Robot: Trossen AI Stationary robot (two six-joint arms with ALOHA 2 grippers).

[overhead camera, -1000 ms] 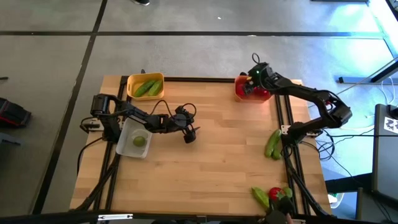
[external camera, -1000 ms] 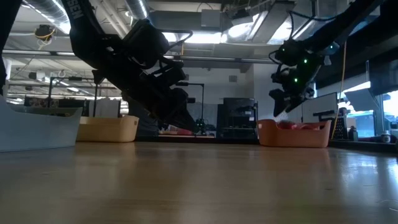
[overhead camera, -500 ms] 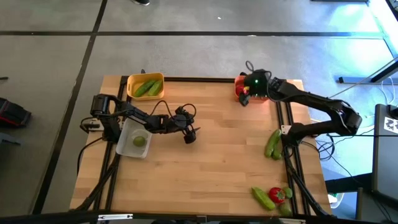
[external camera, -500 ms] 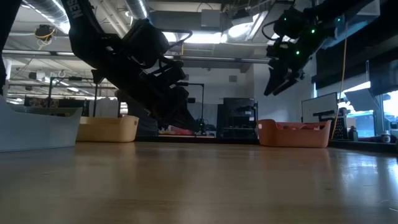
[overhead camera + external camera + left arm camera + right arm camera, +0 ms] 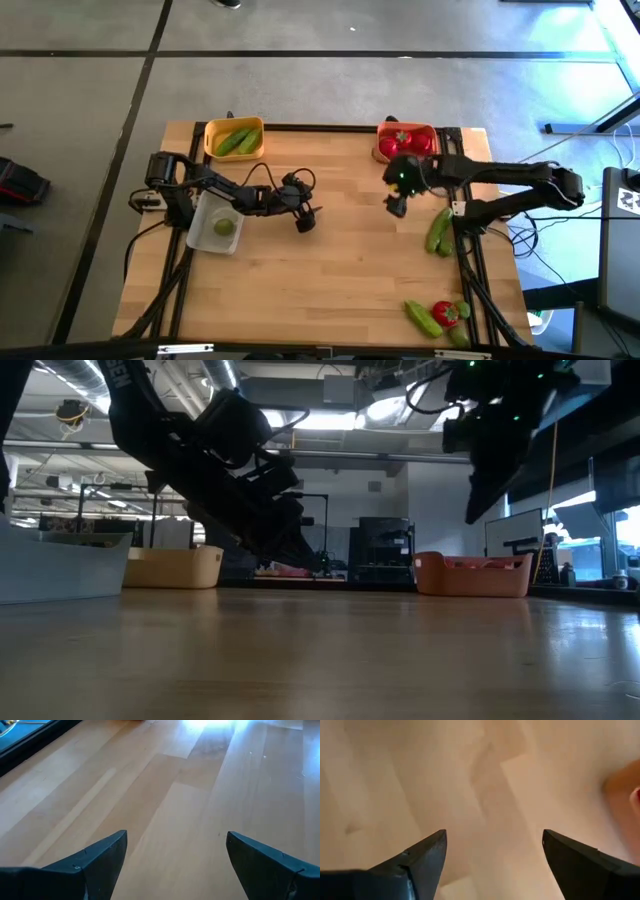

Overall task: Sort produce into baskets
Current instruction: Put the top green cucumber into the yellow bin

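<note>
Behind the empty, spread right pincer (image 5: 395, 207), orange basket (image 5: 383, 132), just apart

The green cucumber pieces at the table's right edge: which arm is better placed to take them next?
Right. The right gripper, open and empty, hangs near the cucumber pieces; the left gripper waits across the table beside the whitish tray.

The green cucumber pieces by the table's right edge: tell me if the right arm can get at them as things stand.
Probably yes. The right gripper hangs open and empty just beside the cucumber pieces, with only bare table between them.
</note>
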